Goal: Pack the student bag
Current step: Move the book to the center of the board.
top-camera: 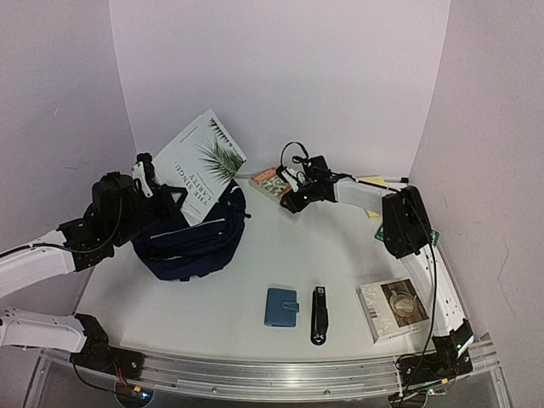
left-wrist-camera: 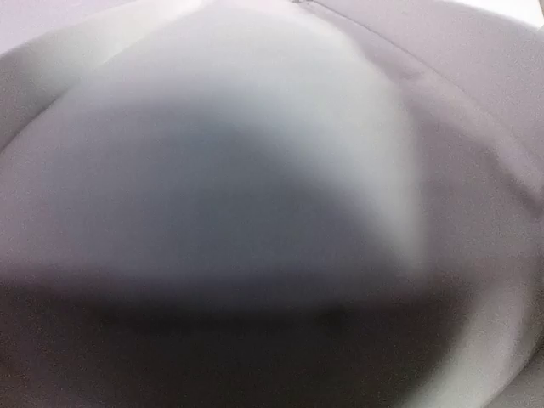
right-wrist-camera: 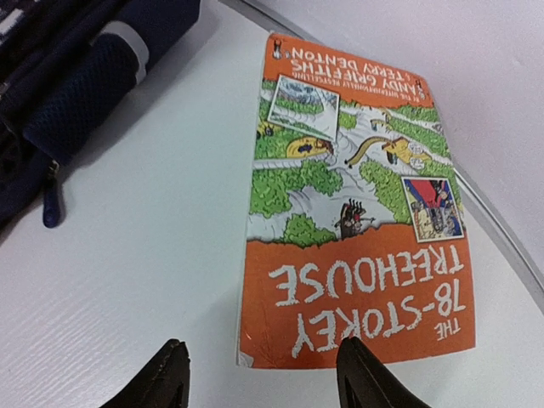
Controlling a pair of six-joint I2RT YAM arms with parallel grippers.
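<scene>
Student bag (top-camera: 194,240) lies on its side at the table's (top-camera: 255,263) back-left, mouth toward the back wall. A white palm-leaf book (top-camera: 201,160) stands tilted at that mouth. Left gripper (top-camera: 146,176) sits at the bag's top edge, jaws clenched; can't tell on what, and the wrist view is a grey blur. Right gripper (right-wrist-camera: 262,361) is at the near edge of the "78-Storey Treehouse" paperback (right-wrist-camera: 357,212), jaws released, holding nothing. Near edge: light-blue wallet (top-camera: 281,307), black stapler (top-camera: 320,314).
</scene>
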